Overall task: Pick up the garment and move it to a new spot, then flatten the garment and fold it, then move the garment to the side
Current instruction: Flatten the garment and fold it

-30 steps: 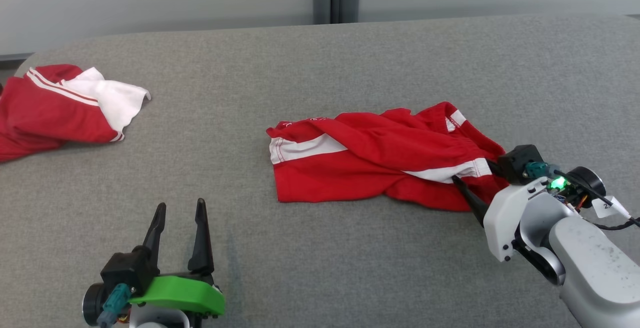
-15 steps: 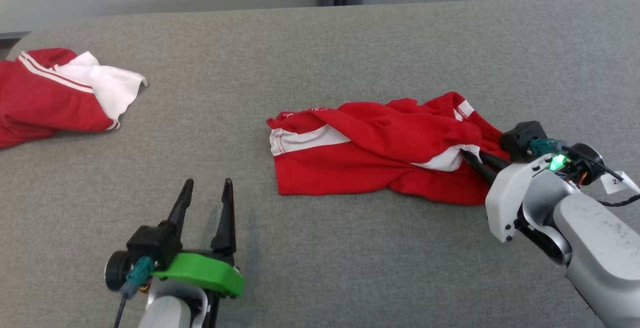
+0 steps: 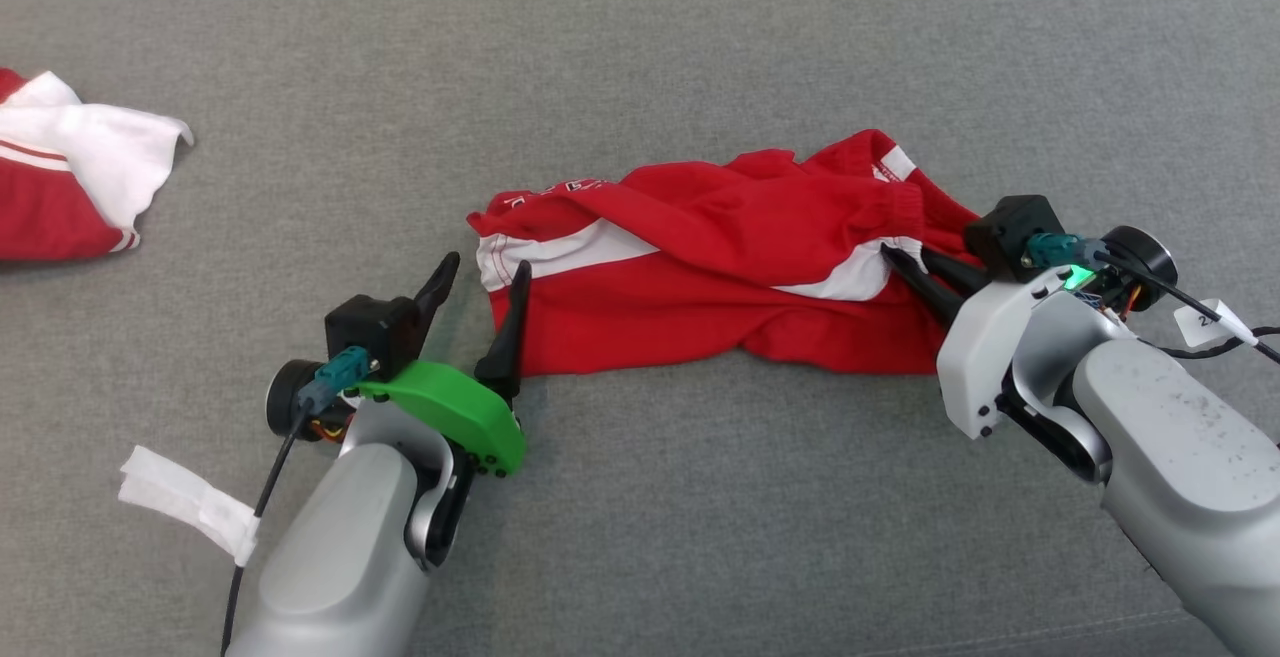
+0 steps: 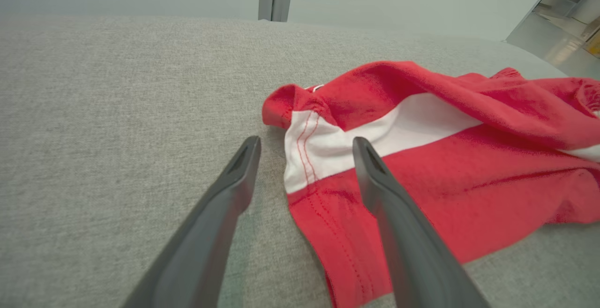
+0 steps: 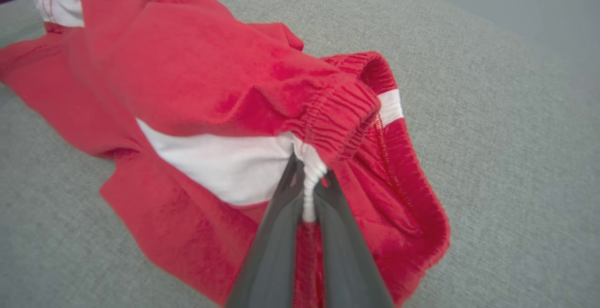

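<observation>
**Grey felt-like tabletop, red shorts lying crosswise: one end gripped, the other straddled**

Grey woven covering spreads over the whole work surface, and the garment, a pair of red shorts with a white side stripe, lies rumpled on it a little right of centre in the head view. Its long axis runs side to side across the robot's front. The gathered waistband points toward the right arm and the stitched leg hem toward the left arm, so each arm is nearer its own end.

The right gripper is closed tight on the waistband end, with a bunched white fold of cloth squeezed between its two fingers. In the head view that end looks slightly raised and drawn toward it.

The left gripper stands wide open and holds nothing. It straddles the hem edge: one finger is over bare grey surface just outside the hem, and the other is over the red cloth just inside it. The white stripe's end lies between and just beyond the tips. Whether the tips touch the surface cannot be told.

A second red-and-white garment lies well apart at the far left.

The coming move likely turns on that straddle. The left jaws probably need only to sink and close on the hem, so the garment can be lifted by both ends along its length.
</observation>
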`<state>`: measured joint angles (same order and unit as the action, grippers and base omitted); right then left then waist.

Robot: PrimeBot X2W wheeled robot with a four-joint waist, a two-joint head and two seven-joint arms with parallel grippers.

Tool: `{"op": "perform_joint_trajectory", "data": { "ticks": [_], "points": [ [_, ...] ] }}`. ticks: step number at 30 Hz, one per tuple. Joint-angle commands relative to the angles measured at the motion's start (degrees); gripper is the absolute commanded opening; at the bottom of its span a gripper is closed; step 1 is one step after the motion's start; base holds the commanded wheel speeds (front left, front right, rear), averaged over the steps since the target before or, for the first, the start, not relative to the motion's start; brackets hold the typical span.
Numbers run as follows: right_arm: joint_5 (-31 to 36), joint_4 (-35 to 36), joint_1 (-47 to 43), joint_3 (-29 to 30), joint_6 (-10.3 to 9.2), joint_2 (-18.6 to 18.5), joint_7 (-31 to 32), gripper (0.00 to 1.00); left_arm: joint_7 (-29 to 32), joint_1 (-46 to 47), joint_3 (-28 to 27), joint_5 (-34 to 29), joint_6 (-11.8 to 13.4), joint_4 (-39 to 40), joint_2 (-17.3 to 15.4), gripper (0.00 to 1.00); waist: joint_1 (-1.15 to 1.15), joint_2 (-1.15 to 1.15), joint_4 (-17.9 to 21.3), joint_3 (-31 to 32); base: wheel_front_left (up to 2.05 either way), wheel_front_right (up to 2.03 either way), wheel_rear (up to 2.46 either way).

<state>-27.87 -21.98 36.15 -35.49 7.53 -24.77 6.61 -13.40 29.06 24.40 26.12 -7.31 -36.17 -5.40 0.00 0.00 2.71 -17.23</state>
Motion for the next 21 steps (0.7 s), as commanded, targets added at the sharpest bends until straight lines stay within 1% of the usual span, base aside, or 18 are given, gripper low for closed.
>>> {"op": "perform_joint_trajectory", "data": {
  "ticks": [1, 4, 8, 15, 16, 17, 18, 19, 21],
  "points": [
    [0.30, -0.59, 0.86, -0.32, -0.07, 0.02, -0.61, 0.00, -0.55, 1.60, 0.17, 0.85, -0.30, -1.04, -0.54, 1.00, 0.00, 0.00, 1.56, -1.93, 0.00, 0.00, 0.00],
    [0.28, -1.59, 1.69, -1.05, -0.07, 0.34, -1.39, 0.00, -1.35, 3.02, 0.82, 1.90, -0.31, -2.80, -0.56, 1.00, 0.00, 0.00, 1.82, -2.52, 0.00, 0.00, 0.00],
    [0.24, -2.88, 2.31, -1.63, -0.07, 0.62, -2.23, 0.00, -1.84, 3.61, 1.52, 2.12, -0.31, -3.10, -0.32, 1.00, 0.00, 0.00, 1.77, -2.75, 0.00, 0.00, 0.00],
    [-0.08, -4.84, 2.88, -2.43, -0.07, 1.08, -3.22, 0.00, -1.81, 0.73, 0.58, 0.52, -0.31, 1.07, 0.15, 1.00, 0.00, 0.00, 1.42, -2.52, 0.00, 0.00, 0.00],
    [-0.21, -5.02, 2.92, -2.54, -0.07, 1.20, -3.28, 0.00, -1.81, 0.50, 0.46, 0.25, -0.31, 1.40, 0.22, 0.96, 0.00, 0.00, 1.42, -2.50, 0.00, 0.00, 0.00],
    [-0.32, -5.18, 2.98, -2.70, -0.07, 1.28, -3.38, 0.00, -1.81, 0.10, 0.33, 0.24, -0.31, 1.62, 0.37, 0.83, 0.00, 0.00, 1.44, -2.49, 0.00, 0.00, 0.00],
    [-0.38, -5.29, 3.06, -2.80, -0.07, 1.32, -3.48, 0.00, -1.81, -0.14, 0.24, 0.07, -0.31, 1.70, 0.46, 0.61, 0.00, 0.00, 1.46, -2.49, 0.00, 0.00, 0.00],
    [-0.47, -5.42, 3.13, -2.97, -0.07, 1.35, -3.58, 0.00, -1.82, -0.35, 0.10, -0.28, -0.31, 1.72, 0.60, 0.50, 0.00, 0.00, 1.51, -2.49, 0.00, 0.00, 0.00],
    [-0.64, -5.61, 3.28, -3.24, -0.07, 1.48, -3.60, 0.00, -1.82, -0.60, -0.29, -0.39, -0.31, 1.33, 0.82, 0.48, 0.00, 0.00, 1.64, -2.57, 0.00, 0.00, 0.00]
  ]
}}
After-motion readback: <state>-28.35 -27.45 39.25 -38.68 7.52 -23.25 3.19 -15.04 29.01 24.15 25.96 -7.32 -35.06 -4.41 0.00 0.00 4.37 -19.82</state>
